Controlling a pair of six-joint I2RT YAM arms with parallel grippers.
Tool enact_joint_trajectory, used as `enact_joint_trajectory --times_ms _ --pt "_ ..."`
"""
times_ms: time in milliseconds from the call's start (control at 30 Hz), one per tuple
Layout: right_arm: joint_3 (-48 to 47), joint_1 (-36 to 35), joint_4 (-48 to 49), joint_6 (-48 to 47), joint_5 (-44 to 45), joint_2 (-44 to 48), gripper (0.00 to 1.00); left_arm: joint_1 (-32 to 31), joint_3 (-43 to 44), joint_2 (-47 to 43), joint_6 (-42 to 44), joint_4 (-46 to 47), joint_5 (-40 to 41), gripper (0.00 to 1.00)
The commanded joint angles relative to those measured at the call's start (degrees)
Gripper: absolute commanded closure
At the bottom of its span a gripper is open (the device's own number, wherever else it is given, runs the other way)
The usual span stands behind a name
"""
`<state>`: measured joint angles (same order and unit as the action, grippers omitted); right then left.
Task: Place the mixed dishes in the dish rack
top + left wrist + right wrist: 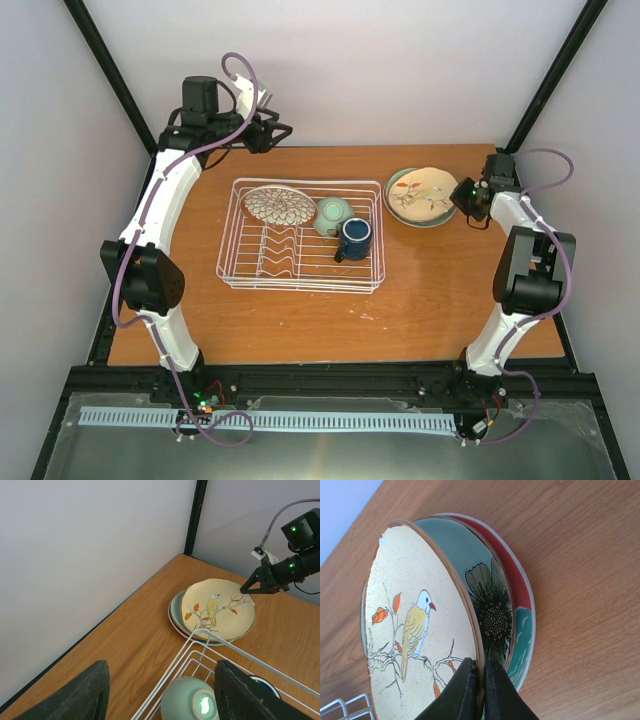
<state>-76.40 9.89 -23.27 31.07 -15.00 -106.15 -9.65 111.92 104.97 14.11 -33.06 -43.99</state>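
The white wire dish rack (300, 268) sits mid-table and holds the brown petal-patterned plate (278, 204), the pale-green cup (332, 214) upside down and the dark blue mug (354, 238). The cream bird-and-leaf plate (428, 190) lies on teal plates (495, 605) at the back right. My right gripper (481, 680) is shut on the cream plate's (420, 625) rim, one edge tilted up off the teal plates. My left gripper (280, 130) is open and empty, raised over the table's far edge; its view shows the cup (192, 700), the rack's corner (200, 635) and the cream plate (217, 610).
A black frame post (195, 515) stands at the back corner by the white walls. Bare wood table (300, 320) lies in front of the rack. The right arm's gripper (257, 585) shows in the left wrist view at the plate's rim.
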Motion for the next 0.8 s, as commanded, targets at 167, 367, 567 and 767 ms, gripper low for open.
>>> enact_joint_trajectory --times_ms 167,367,567,767 --pt "9.6 0.8 16.2 4.0 -12.1 5.0 0.97 -0.2 0.7 3.2 -0.6 0.5 -3.8 0.44" --pt "15.8 1.6 28.2 8.2 -17.2 6.6 0.97 -0.3 1.1 4.9 -2.4 2.3 -8.2 0.45" --pt "22.0 3.0 41.6 14.5 -21.6 8.2 0.97 -0.6 2.1 5.6 -3.1 2.5 -9.6 0.45" --pt "28.8 4.9 56.1 22.9 -23.7 9.6 0.97 -1.6 3.6 6.8 -3.8 2.7 -10.6 0.45"
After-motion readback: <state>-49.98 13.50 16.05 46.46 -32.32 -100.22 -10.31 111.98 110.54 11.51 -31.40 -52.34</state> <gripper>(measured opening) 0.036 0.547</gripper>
